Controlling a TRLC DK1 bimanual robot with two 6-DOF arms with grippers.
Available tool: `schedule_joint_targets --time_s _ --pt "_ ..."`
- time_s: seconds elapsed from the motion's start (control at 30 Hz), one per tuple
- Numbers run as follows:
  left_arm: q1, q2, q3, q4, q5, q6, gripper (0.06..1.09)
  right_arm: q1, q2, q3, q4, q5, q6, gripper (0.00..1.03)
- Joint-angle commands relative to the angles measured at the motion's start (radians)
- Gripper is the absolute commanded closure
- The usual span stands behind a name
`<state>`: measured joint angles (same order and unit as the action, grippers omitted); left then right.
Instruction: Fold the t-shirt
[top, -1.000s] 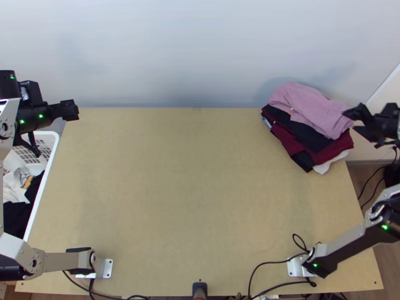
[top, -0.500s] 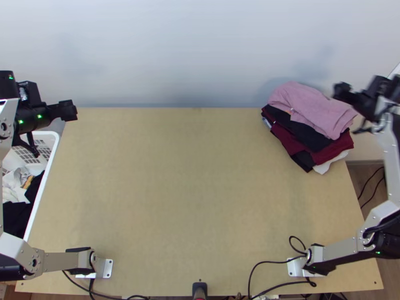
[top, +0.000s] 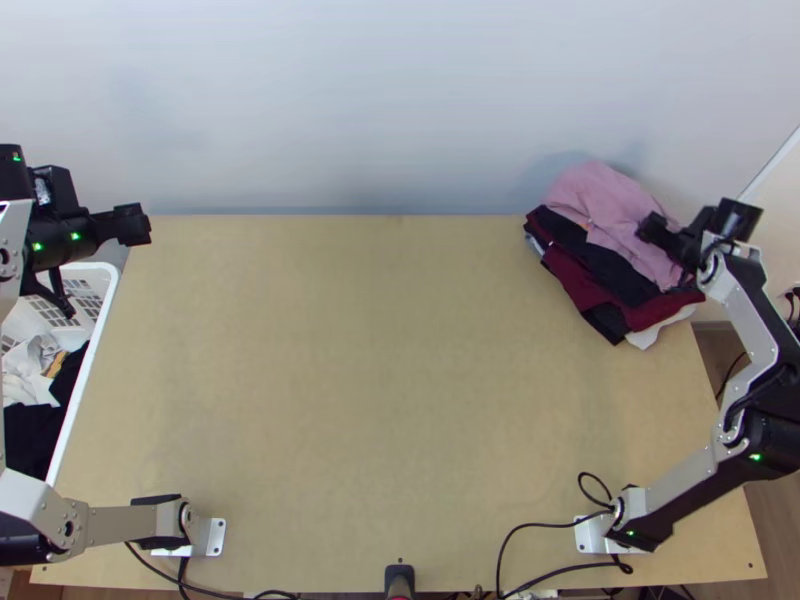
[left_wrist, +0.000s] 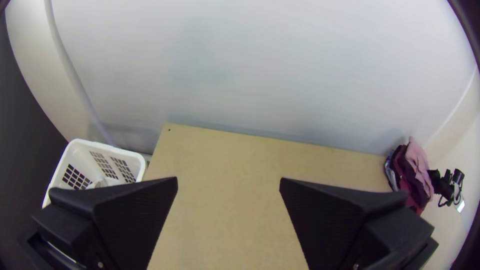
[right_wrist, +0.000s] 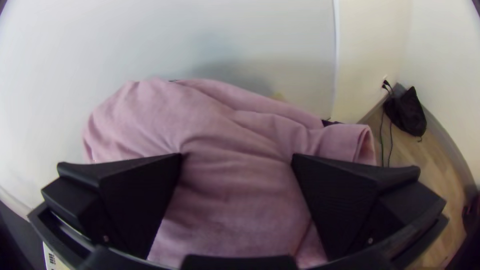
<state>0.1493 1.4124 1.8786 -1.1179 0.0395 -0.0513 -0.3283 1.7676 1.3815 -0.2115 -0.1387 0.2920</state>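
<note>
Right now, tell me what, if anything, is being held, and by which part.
Nothing is held: the left end effector is open, and the right end effector, also open, is over the pink garment.

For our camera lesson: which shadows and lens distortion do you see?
Top view: a soft shadow on the smooth white wall behind the folded clothes pile; left wrist view: a curved wall seam, dark corners; right wrist view: soft shadow beyond the pink cloth.

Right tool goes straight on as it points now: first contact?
Likely the pink cloth on top of the clothes pile; it shows between the open fingers of the right tool. Depth unclear.
</note>
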Motion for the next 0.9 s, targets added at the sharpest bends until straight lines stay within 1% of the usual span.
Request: schedule_joint_targets --time_s 0.0,0.07,0.1,0.2,0.3,0.37,0.43,0.6,0.8,0.87 --pt "-0.011 -0.021 -0.015 -0.006 -0.006 -0.005 0.09 -0.032 -0.068 -0.070 -0.023 0.021 0.027 0.04" --pt "-0.017 -0.018 -0.012 -0.002 -0.006 -0.012 0.09 -0.028 -0.120 -0.070 -0.003 0.022 0.026 0.04" --pt "-0.019 -0.016 -0.012 0.001 -0.006 -0.013 0.09 -0.020 -0.145 -0.070 0.031 0.024 0.024 0.04" --pt "-0.024 -0.010 -0.004 0.003 -0.006 -0.021 0.09 0.009 -0.198 -0.036 0.080 0.065 0.021 0.04" --pt "-0.024 -0.006 0.002 0.004 -0.007 -0.021 0.09 0.058 -0.206 0.014 0.109 0.106 0.010 0.04" --pt "-0.020 -0.006 0.007 0.004 -0.007 -0.021 0.09 0.101 -0.189 0.033 0.135 0.129 -0.014 0.04" --pt "-0.016 -0.006 0.011 0.004 -0.007 -0.021 0.09 0.146 -0.158 0.056 0.149 0.136 -0.028 0.04" --pt "-0.002 -0.010 0.025 0.003 -0.007 -0.021 0.09 0.244 -0.022 0.142 0.156 0.166 -0.108 0.04" --pt "0.004 -0.016 0.033 -0.003 -0.007 -0.019 0.09 0.248 0.204 0.241 0.139 0.188 -0.123 0.04" --pt "0.007 -0.020 0.033 -0.008 -0.007 -0.019 0.09 0.235 0.263 0.264 0.096 0.203 -0.119 0.04"
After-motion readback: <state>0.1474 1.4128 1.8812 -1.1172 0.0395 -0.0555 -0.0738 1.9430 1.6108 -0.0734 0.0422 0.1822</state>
